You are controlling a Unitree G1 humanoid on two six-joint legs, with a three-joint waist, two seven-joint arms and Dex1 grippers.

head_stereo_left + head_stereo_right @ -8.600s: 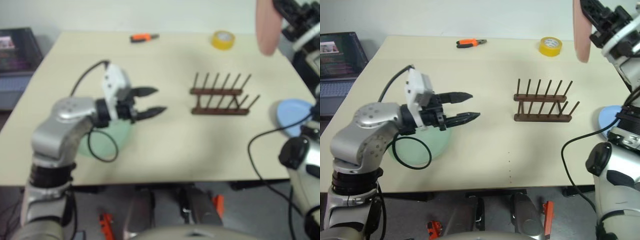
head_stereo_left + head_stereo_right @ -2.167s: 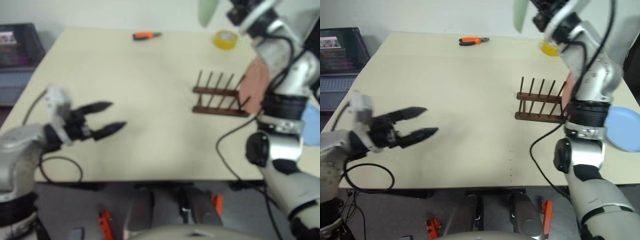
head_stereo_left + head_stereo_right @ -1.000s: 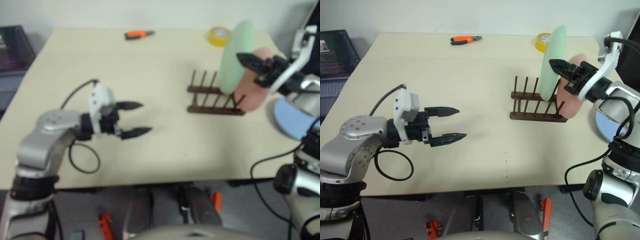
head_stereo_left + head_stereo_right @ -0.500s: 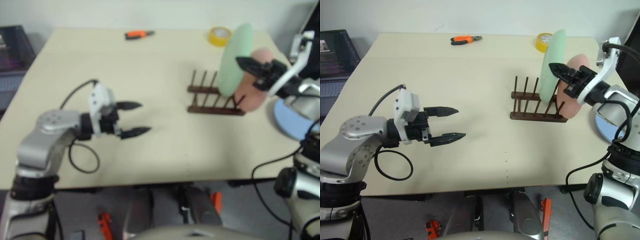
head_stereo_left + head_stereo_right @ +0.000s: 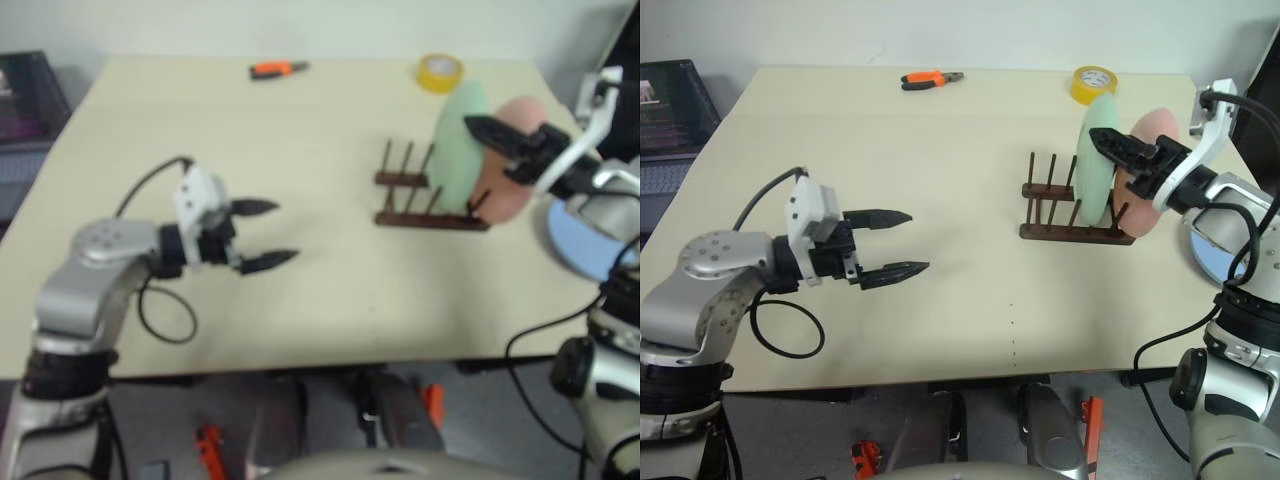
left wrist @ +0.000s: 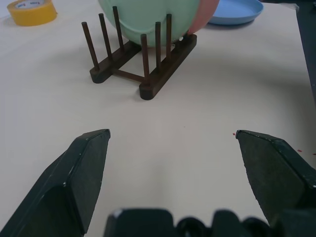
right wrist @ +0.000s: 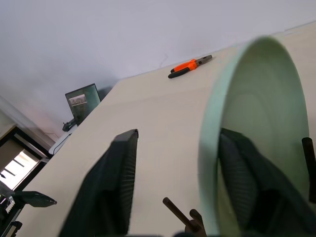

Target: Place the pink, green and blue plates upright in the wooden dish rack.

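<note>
The wooden dish rack (image 5: 1073,216) stands right of the table's middle. The green plate (image 5: 1095,170) stands upright between its pegs, with the pink plate (image 5: 1146,180) upright just behind it at the rack's right end. My right gripper (image 5: 1120,150) is open at the green plate's top, one finger on each side of the rim (image 7: 207,148), not clamping it. The blue plate (image 5: 1212,248) lies flat on the table at the right edge, partly hidden by my right arm. My left gripper (image 5: 896,243) hovers open and empty over the table's left half, pointing at the rack (image 6: 143,74).
A yellow tape roll (image 5: 1095,82) and orange pliers (image 5: 930,77) lie near the table's far edge. A laptop (image 5: 675,95) sits beyond the table's left side. A black cable (image 5: 785,330) loops under my left arm.
My right gripper has opened and let go of the green plate, which has dropped lower between the rack's pegs. The left arm has moved a little down and sideways.
</note>
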